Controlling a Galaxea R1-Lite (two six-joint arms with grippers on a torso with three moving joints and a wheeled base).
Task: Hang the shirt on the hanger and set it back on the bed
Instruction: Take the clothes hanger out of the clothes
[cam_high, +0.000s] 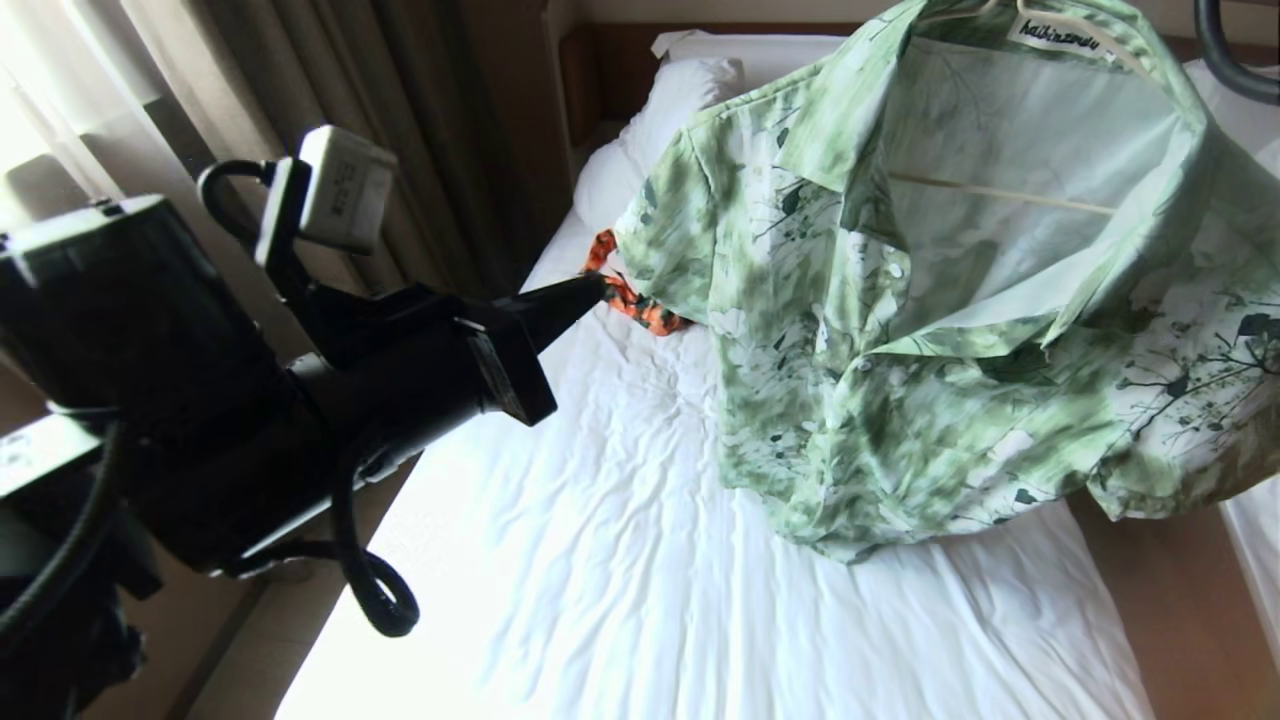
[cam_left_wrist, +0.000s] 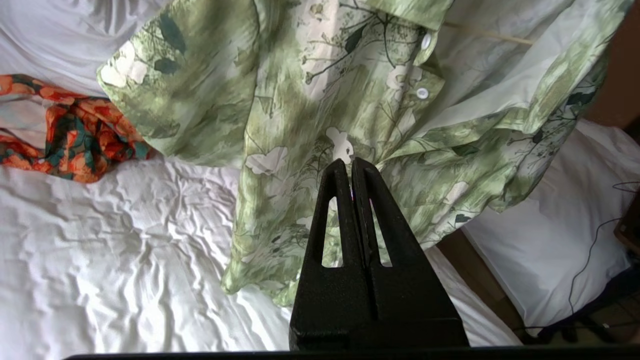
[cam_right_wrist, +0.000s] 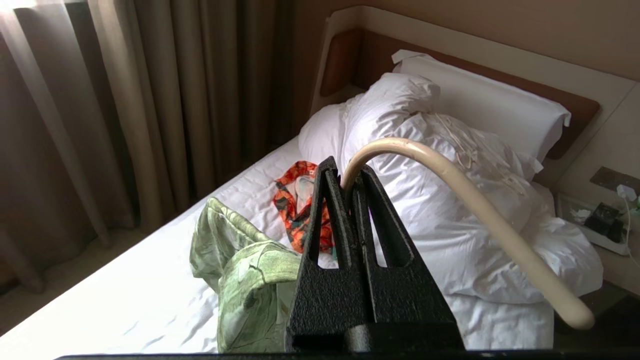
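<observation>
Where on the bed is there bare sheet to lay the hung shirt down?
Bare sheet runs from under the shirt to the bed's foot, and along the curtain side. The head end is crowded: orange garment, pillows, bunched duvet. The right gripper holds the hanger hook; the left gripper is shut, empty.

Bed with wrinkled white sheet, seen from above its foot.

White pillows lie at the dark headboard, with a bunched white duvet heaped just below them. A small orange floral garment rests crumpled on the sheet near the pillows, toward the curtain side. The shirt's lower hem touches the sheet mid-bed; whether more of it rests there cannot be told.
</observation>
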